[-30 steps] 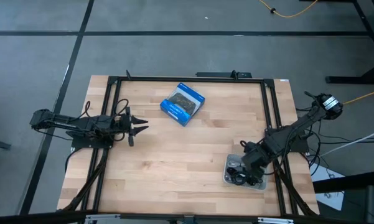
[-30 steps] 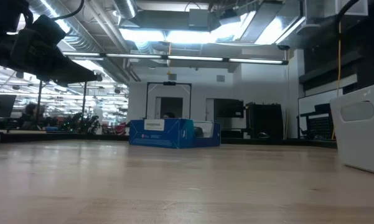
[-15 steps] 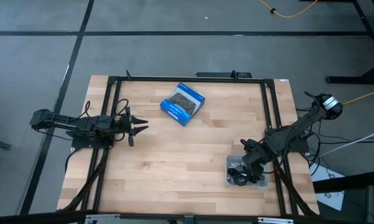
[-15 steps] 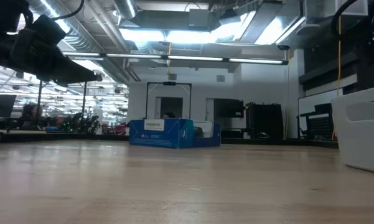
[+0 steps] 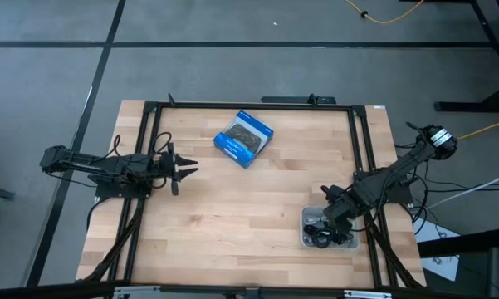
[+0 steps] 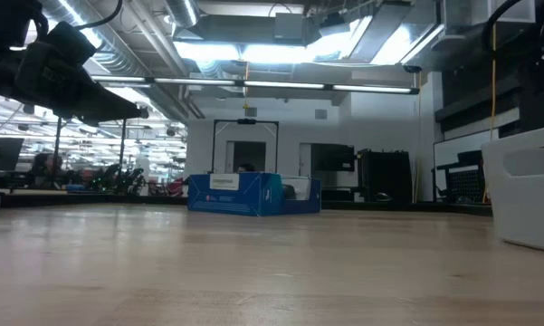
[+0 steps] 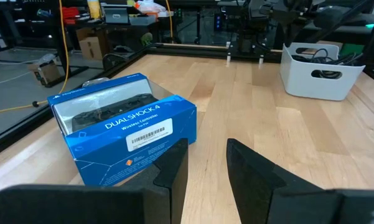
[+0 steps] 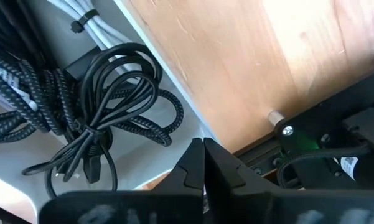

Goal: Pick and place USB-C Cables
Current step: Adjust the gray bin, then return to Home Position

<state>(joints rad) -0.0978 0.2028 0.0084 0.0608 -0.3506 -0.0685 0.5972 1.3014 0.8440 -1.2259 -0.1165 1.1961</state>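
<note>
From above, the wooden table [image 5: 232, 199] carries a blue box [image 5: 243, 139] at its far middle and a small pale bin [image 5: 305, 238] at its near right. The USB-C cables [image 5: 320, 234] lie tangled inside that bin, a dark mass against the pale floor. The right gripper [image 5: 332, 223] hangs over the bin's right part, beside the cables. The left gripper [image 5: 185, 168] waits at the table's left edge, well apart from the bin, pointing right toward the middle of the table.

At table height, the blue box [image 6: 253, 194] stands far off in the middle, and the bin's pale wall [image 6: 525, 199] rises at the right edge; the cables do not show from here.

The left wrist camera shows the left gripper [image 7: 206, 163] with its two dark fingers [image 7: 174, 168] set apart, a strip of bare table between them. The blue box [image 7: 127, 137] is just beyond them, and the bin [image 7: 320, 78] with dark cables [image 7: 327, 59] stands far across the table.

The right wrist camera shows the right gripper [image 8: 203, 163] with its fingers [image 8: 190, 168] pressed together and holding nothing. The black cables [image 8: 106, 106] lie just beyond the fingertips in loose coils on the bin's floor [image 8: 12, 162], braided ones beside smooth ones, and pale grey-white cables [image 8: 90, 22] lie beyond them at the bin's wall.
</note>
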